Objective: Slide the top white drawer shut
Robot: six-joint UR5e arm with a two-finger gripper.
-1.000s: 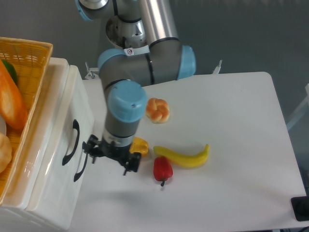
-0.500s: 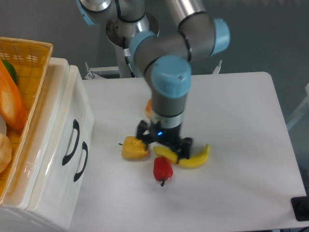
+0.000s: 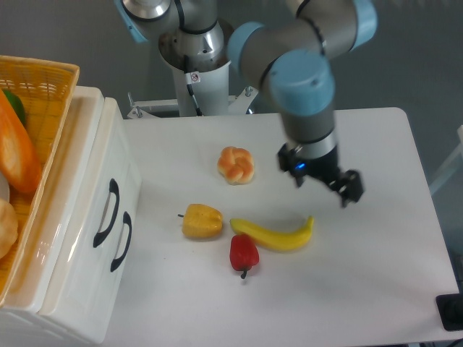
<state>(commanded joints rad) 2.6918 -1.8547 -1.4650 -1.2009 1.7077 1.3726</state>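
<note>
Hovering gripper (image 3: 323, 181), grip unclear | two drawers, top white drawer (image 3: 79, 202) | one banana (image 3: 275, 235) | two peppers

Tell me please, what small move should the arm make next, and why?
Probably no further push: lift the end effector a little and keep it clear. The top white drawer front looks about flush with the lower drawer front, so it seems closed. The end effector is over the table's right part, past the banana, with nothing between its fingers, as far as the view shows.
</note>
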